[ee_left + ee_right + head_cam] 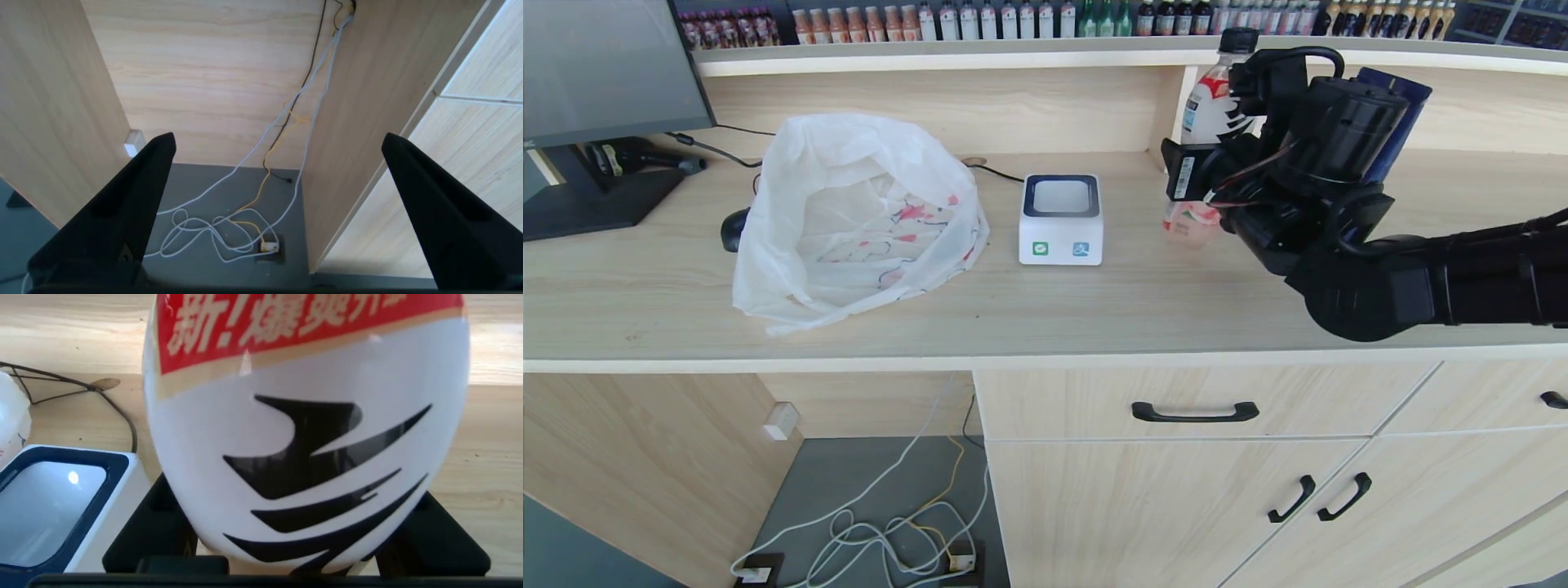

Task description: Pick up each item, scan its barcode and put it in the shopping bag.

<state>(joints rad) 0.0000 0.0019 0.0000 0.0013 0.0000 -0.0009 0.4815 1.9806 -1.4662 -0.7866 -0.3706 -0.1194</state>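
Note:
A clear drink bottle (1213,98) with a black cap and a red and white label stands upright at the right of the counter. My right gripper (1205,184) is shut around its middle, and its base is at or just above the counter top. Seen from the right wrist, the bottle's label (310,433) bulges between the dark fingers (155,531). The white barcode scanner (1061,219) sits just left of the bottle, also seen as (49,506). Farther left lies the open white shopping bag (858,212). My left gripper (274,212) hangs open below the counter, holding nothing.
A dark blue flat box or board stands behind my right arm. A monitor (605,65), a handheld scanner (629,155) and a black mouse (734,230) occupy the counter's left end. Cables (245,229) lie on the floor under the counter, next to the drawer fronts (1192,408).

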